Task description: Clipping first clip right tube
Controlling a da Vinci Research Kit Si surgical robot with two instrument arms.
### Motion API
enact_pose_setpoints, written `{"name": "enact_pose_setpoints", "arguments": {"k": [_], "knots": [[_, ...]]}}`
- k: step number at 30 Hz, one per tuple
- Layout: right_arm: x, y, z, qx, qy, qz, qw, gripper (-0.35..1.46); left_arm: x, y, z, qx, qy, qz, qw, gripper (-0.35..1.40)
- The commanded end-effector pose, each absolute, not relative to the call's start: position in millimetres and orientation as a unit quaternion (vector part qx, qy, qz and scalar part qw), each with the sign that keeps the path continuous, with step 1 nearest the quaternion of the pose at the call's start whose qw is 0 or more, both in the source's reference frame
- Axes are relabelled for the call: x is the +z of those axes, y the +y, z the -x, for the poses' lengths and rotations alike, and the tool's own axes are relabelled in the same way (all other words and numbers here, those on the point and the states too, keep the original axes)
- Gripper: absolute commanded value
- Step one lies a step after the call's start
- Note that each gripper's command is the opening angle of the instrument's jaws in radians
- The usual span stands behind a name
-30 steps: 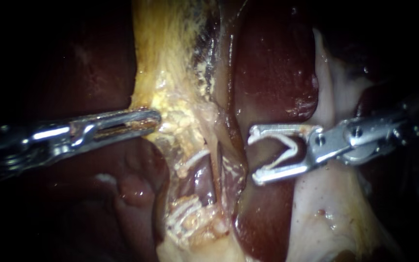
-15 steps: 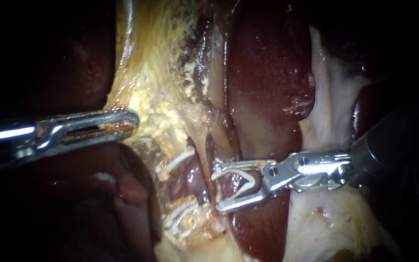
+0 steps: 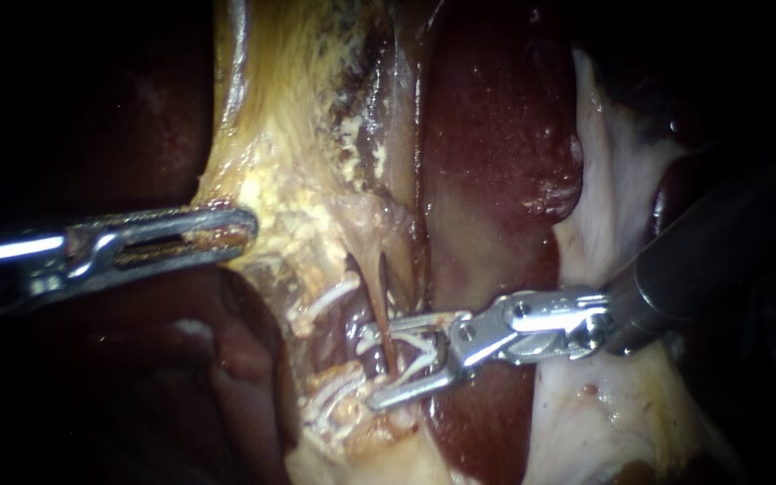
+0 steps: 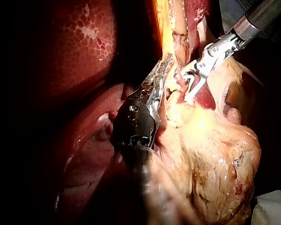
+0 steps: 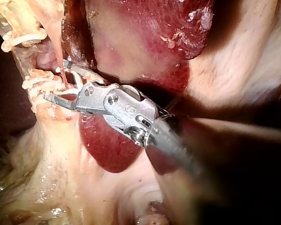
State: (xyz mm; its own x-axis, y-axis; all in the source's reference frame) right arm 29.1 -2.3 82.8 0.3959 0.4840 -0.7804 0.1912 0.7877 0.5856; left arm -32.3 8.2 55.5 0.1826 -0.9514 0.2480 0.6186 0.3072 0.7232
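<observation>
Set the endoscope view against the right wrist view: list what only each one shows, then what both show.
Only the endoscope view: the left instrument, its jaws shut on yellowish tissue.

Only the right wrist view: nothing new by name. It shows the right instrument from behind and far more of the pale tissue beneath its jaws.

Both: the right instrument's jaws hold a clip, with the thin tube lying between them, and dark red liver alongside.
</observation>
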Motion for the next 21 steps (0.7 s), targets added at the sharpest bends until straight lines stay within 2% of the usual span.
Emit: {"name": "enact_pose_setpoints", "arguments": {"k": [1, 2, 21], "knots": [[82.6, -2.1, -28.8, 0.095, 0.534, -0.308, 0.782, -0.20, 55.5, 8.2, 32.3, -0.537, -0.346, -0.240, 0.730, -0.35], [82.6, -2.0, -28.6, 0.097, 0.529, -0.305, 0.786, -0.35, 55.5, 8.2, 32.3, -0.537, -0.346, -0.240, 0.730, -0.35], [82.7, -1.6, -28.3, 0.096, 0.518, -0.304, 0.794, -0.35, 55.5, 8.3, 32.3, -0.537, -0.346, -0.240, 0.730, -0.35]]}}
